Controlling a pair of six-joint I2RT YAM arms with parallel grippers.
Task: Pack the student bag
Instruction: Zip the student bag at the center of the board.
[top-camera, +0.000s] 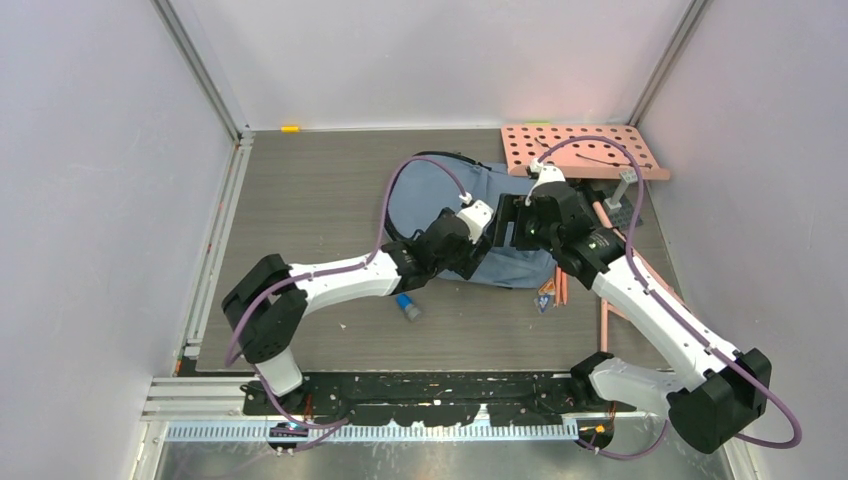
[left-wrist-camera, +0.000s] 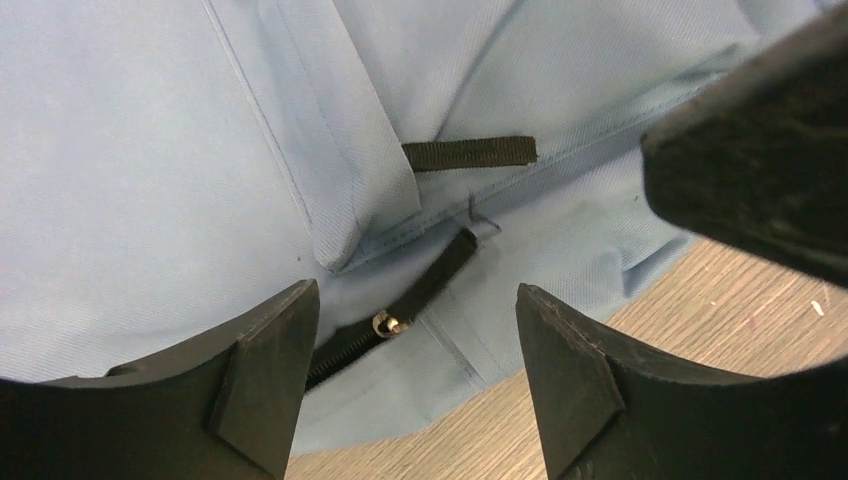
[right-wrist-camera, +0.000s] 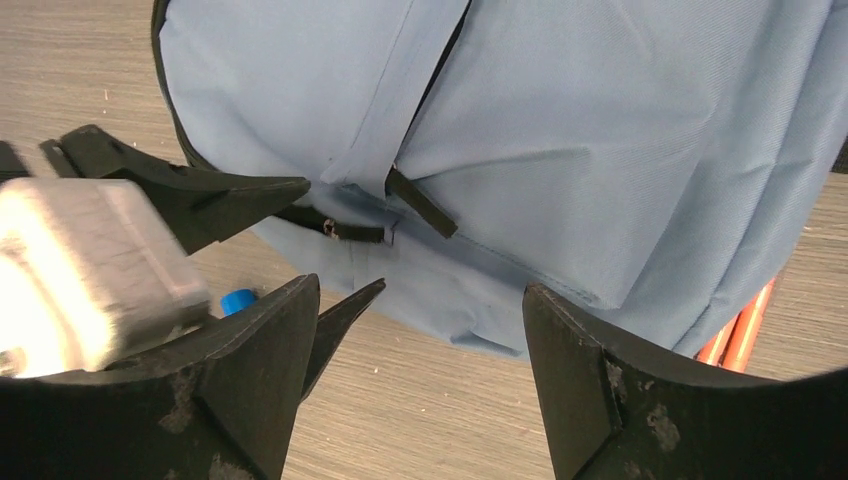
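The grey-blue student bag (top-camera: 440, 195) lies flat at the middle of the table, with black straps at its far edge. In the left wrist view the bag (left-wrist-camera: 150, 150) fills the frame; a dark zipper with a small metal slider (left-wrist-camera: 388, 324) runs between my open fingers. My left gripper (top-camera: 490, 240) is open and empty just above the bag's near edge. My right gripper (top-camera: 508, 225) is open and empty, facing the left one over the same edge. The right wrist view shows the bag (right-wrist-camera: 620, 130), its zipper slider (right-wrist-camera: 329, 228) and the left gripper's open fingers (right-wrist-camera: 250, 195).
A blue-capped item (top-camera: 408, 307) lies on the table near the left arm. Orange pencils (top-camera: 560, 285) and a small colourful item (top-camera: 545, 297) lie by the bag's right edge. A pink pegboard (top-camera: 575, 148) stands at the back right, with a grey block (top-camera: 625, 178) below it.
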